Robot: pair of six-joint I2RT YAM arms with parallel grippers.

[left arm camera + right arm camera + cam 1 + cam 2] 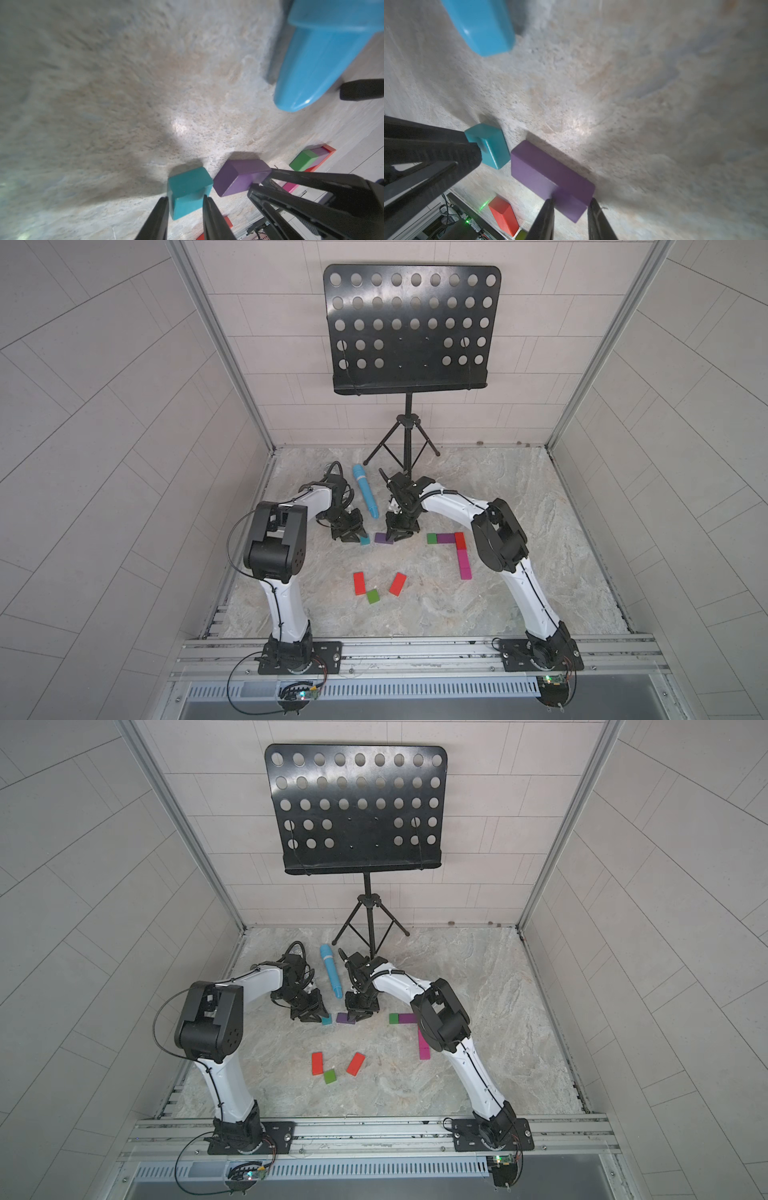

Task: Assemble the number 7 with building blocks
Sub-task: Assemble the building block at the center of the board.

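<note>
Both pairs of jaws are clamped on blocks. The left gripper [186, 199] pinches the teal block [189, 182] between its two fingers. The right gripper [571, 202] grips the purple block [542, 166] across its narrow width. It holds that block at the end turned toward the partial 7 [459, 540]. Seen in a top view, the two held blocks sit on the table [540, 531] near its middle, close together with a thin gap between them. The teal one is on the left arm's side, just in front of the tip of the blue microphone [366, 495]. What matters next, I'd say, is how the purple block lies. Its long axis runs across the table, in line with the top bar of the 7, whose free end is a green square [432, 538]. That end lies off to the right with bare table between, so the block would need a straight sideways carry and no turning. The right arm is plainly the nearer one for that, and the left would have to reach past it. Nearer the robot's base lie a red block [359, 583], a second red block [397, 584] and a green block [373, 596], well apart from both grippers.
</note>
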